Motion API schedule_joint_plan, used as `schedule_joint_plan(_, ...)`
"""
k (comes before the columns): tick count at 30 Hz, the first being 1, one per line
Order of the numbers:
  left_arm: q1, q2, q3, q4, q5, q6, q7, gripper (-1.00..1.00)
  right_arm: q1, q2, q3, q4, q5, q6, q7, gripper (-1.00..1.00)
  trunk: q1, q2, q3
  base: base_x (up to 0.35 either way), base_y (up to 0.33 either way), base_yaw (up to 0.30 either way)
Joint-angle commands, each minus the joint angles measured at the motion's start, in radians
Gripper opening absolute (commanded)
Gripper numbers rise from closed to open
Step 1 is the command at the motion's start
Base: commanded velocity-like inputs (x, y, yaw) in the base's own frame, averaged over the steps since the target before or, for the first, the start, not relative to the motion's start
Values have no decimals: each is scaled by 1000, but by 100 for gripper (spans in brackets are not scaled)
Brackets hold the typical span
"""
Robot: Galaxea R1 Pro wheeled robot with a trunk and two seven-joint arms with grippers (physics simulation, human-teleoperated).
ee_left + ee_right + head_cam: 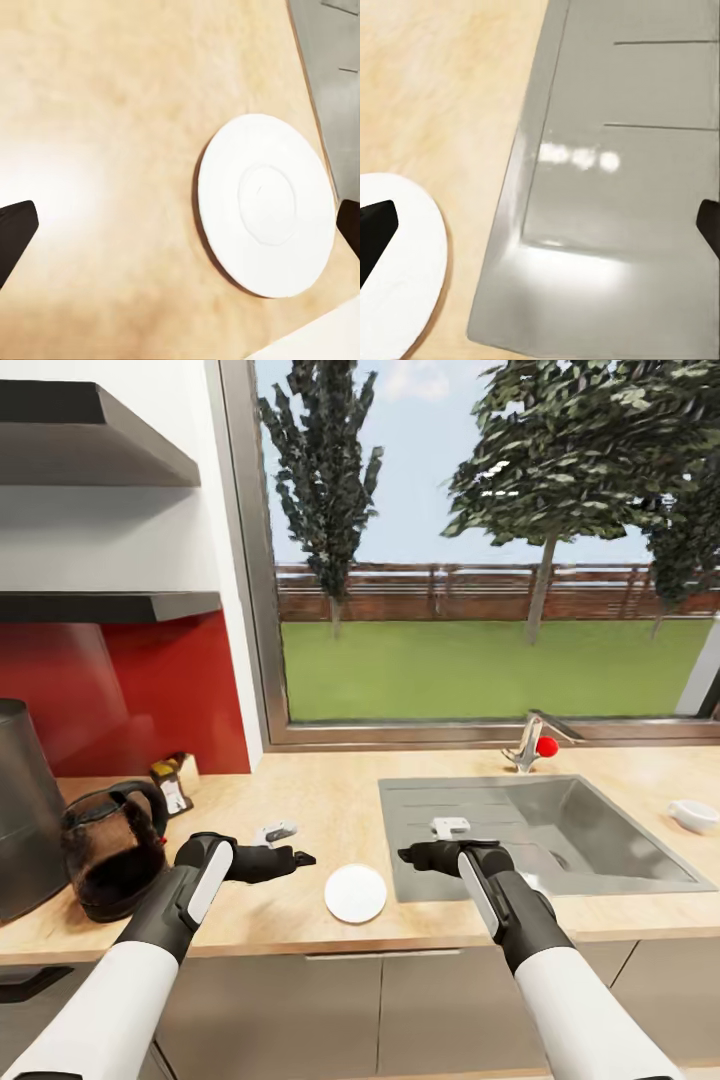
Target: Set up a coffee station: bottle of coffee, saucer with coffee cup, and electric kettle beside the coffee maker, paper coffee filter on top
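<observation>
so the saucer is sitting flat on the wooden surface, near the front edge, just left of the sink. nothing on it. the left tool hangs over the surface just left of the saucer, and in the left wrist view the saucer lies between the two dark fingertips, which are spread wide with nothing held. the right tool is over the sink's drainboard, just right of the saucer, also spread wide and empty; its wrist view catches the saucer's edge next to the sink. over on the far left there's the coffee maker with the electric kettle right beside it, and a bottle of coffee behind against the red wall. a small white dish-looking thing sits right of the sink, can't tell what it is.
</observation>
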Motion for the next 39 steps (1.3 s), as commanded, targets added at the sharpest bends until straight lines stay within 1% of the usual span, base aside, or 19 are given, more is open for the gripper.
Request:
schedule_joint_plan(1, -1, 1, -1, -1, -9, 2, -9, 100, -1, 0, 1, -1, -9, 5, -3, 100, 1, -2, -2, 210, -141, 0)
schedule_joint_plan(8, 1, -2, -2, -1, -7, 3, -11, 100, 1, -5, 1, 8, -7, 9, 30, 100, 1, -2, -2, 219, -140, 0)
schedule_joint_plan(12, 1, -10, -1, -1, -7, 6, -12, 100, 2, -15, 1, 30, -1, 14, 52, 100, 1, -2, -2, 96, -48, 0)
schedule_joint_plan(14, 1, -11, -1, -1, 1, 8, -14, 100, 2, -19, 2, 41, -1, 17, 63, 100, 1, -2, -2, 11, -5, 0)
schedule_joint_plan(15, 1, -11, -1, 0, 9, 9, -14, 100, 2, -19, 2, 102, -1, 17, 288, 100, 1, -2, -2, 7, -3, 0)
schedule_joint_plan(16, 1, -11, -1, 1, 25, 9, -14, 100, 2, -20, 7, 116, -1, 17, 308, 100, 1, -2, -2, 4, -2, 0)
schedule_joint_plan(17, 1, -11, -1, 3, 46, 10, -13, 100, 2, -20, 20, 128, -1, 17, 334, 100, 1, -2, -2, 3, -1, 0)
schedule_joint_plan(18, 1, -10, -1, 6, 69, 10, -12, 100, 2, -20, 40, 139, 0, 18, 363, 100, 1, -2, -2, 2, -1, 0)
schedule_joint_plan(19, 1, -9, -2, 9, 99, 11, -10, 100, 2, -20, 76, 151, 0, 18, 404, 100, 1, -2, -2, 0, 0, 0)
schedule_joint_plan(20, 0, -9, -2, 11, 113, 11, -10, 100, 2, -21, 97, 156, 0, 18, 424, 100, 1, -2, -2, 0, 0, 0)
schedule_joint_plan(23, 0, -9, -2, 12, 129, 13, -8, 100, 2, -23, 125, 171, -2, 17, 449, 100, 1, -2, -2, 0, 0, 0)
schedule_joint_plan(26, 0, -8, 0, 13, 135, 14, -7, 100, 2, -25, 136, 186, -4, 17, 471, 100, 1, -2, -2, 0, 0, 0)
schedule_joint_plan(28, 0, -7, 1, 17, 137, 15, -7, 100, 2, -25, 139, 191, -4, 16, 520, 100, 1, -2, -2, 0, 0, 0)
schedule_joint_plan(29, 0, -7, 1, 23, 137, 15, -7, 100, 2, -25, 139, 192, -3, 16, 534, 100, 1, -2, -2, 0, 0, 0)
schedule_joint_plan(32, 0, -7, 0, 37, 137, 15, -7, 100, 3, -25, 141, 193, -3, 16, 551, 100, 1, -2, -2, 0, 0, 0)
schedule_joint_plan(39, 0, -6, 1, 83, 140, 15, -8, 100, 7, -25, 167, 209, -4, 16, 560, 100, 1, -2, -2, 0, 0, 0)
